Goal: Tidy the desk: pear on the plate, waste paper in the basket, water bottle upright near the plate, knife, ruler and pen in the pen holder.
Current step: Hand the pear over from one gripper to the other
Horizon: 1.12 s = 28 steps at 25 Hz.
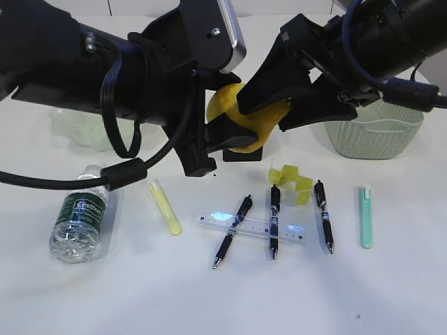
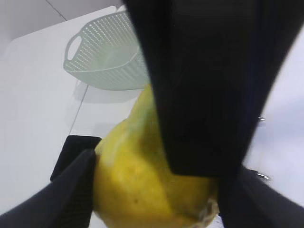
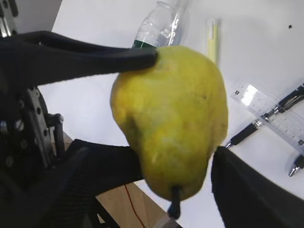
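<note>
Nearest, on the desk [image 1: 209, 300]: water bottle [image 1: 78, 225] lying on its side at front left. To its right, a row of yellow cutter [image 1: 165, 207], clear ruler [image 1: 251, 225] crossed by two black pens with a third just beside, and green cutter [image 1: 366, 216]. Just behind the pens, the yellow waste paper [image 1: 292, 183].

Above all that, in mid-air: the pear [image 1: 244, 115], over the black pen holder [image 1: 244, 153]. Left claw [image 2: 142, 180] clamps it, one finger across the top and one underneath. Right claw [image 1: 279, 105] brackets the same fruit with jaws spread wide, apparently not pinching.

Looks yellow with a faint green cast, smooth, rounded, lightly speckled, stem pointing down in the right wrist view.

Farthest back: basket [image 1: 374, 139] at right, pale green plate [image 1: 77, 125] at left, half hidden behind the left arm.

Risks, as a judgement: a slip on that smooth, curved skin, dropping the fruit onto the holder or pens. Also a knock between the two close claws during separation, twisting the pear loose.
</note>
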Tool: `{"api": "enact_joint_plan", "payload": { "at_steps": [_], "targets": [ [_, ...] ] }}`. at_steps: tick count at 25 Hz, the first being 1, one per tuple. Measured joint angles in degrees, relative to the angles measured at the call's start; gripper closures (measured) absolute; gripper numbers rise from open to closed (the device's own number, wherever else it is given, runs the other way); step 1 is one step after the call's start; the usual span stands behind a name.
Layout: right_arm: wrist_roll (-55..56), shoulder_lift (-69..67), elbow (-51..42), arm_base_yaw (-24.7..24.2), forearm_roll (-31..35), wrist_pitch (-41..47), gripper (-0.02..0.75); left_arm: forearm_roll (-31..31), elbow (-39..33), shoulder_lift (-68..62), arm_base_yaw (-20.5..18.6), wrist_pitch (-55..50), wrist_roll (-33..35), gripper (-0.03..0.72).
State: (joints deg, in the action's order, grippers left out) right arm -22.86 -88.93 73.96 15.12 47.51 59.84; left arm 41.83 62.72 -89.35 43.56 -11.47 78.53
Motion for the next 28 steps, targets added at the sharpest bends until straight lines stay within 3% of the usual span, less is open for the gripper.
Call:
{"api": "enact_joint_plan", "payload": {
  "at_steps": [5,28],
  "targets": [
    [-0.23,0.00,0.40,0.00,0.09,0.35,0.141,0.00,0.00,-0.09,0.00,0.36,0.00,0.212],
    [1.69,2.83,4.07,-1.49,-4.73,0.75,0.139,-0.28,0.13,-0.09,-1.18,0.97,0.00,0.212]
  ]
}}
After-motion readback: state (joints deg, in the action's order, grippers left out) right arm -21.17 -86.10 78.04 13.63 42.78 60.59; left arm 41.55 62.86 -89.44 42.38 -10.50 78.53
